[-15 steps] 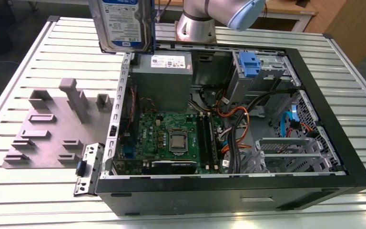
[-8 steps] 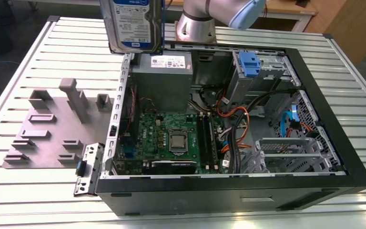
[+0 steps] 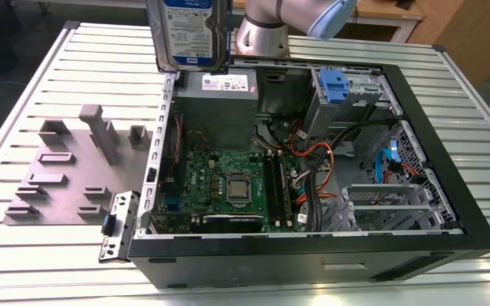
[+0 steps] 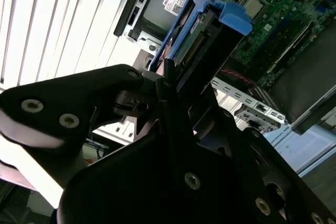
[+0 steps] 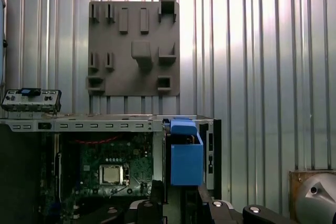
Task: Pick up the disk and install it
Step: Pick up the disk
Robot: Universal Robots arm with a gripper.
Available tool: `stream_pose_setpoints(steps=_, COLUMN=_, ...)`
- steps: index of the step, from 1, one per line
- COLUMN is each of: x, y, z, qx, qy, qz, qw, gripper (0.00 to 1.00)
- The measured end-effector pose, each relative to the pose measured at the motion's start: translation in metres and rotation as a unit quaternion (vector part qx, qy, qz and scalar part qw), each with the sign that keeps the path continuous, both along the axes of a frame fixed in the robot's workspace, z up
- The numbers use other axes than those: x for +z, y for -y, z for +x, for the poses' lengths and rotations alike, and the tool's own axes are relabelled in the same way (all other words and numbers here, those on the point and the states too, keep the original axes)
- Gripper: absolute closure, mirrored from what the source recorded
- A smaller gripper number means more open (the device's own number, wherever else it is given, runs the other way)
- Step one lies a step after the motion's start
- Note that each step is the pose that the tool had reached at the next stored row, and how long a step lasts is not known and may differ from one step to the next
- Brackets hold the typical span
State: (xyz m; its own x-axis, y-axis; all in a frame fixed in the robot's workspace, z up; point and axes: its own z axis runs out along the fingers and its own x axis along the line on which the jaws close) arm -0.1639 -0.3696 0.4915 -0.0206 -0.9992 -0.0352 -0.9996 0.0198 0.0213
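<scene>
The gripper (image 4: 181,90) is clamped on the disk (image 3: 189,32), its black fingers pressed against the two flat faces in the second wrist view. Much of the hold is hidden there behind the gripper's own dark body. In the exterior view the gripper is cut off and so is the top of the disk. The disk hangs upright in the air over the rim of the computer case (image 3: 449,191), at the corner where the power supply (image 3: 219,95) sits, touching nothing below. It is a flat silver slab with a white-and-blue label, edged by glossy blue plastic rails; in the first wrist view it is seen end-on, as a blue block.

The arm (image 3: 267,29) rises just behind the case, its upper part out of frame. The case is a black box lying open, holding one green motherboard (image 3: 228,185), one grey metal power supply with a white sticker, and one blue clip (image 3: 334,86) in the drive cage at the far corner. Wiring near the cage is tangled and hard to follow. Beside the case lies one matte grey fixture plate (image 3: 66,172) with raised blocks, on a ribbed metal table (image 3: 23,268)
</scene>
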Motion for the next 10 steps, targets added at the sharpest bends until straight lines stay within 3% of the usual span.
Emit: stream_pose_setpoints(steps=10, x=-0.0006, y=0.0000, z=0.0254, qx=0.000, qy=0.0000, qz=0.0000, qw=1.00000, gripper=0.65)
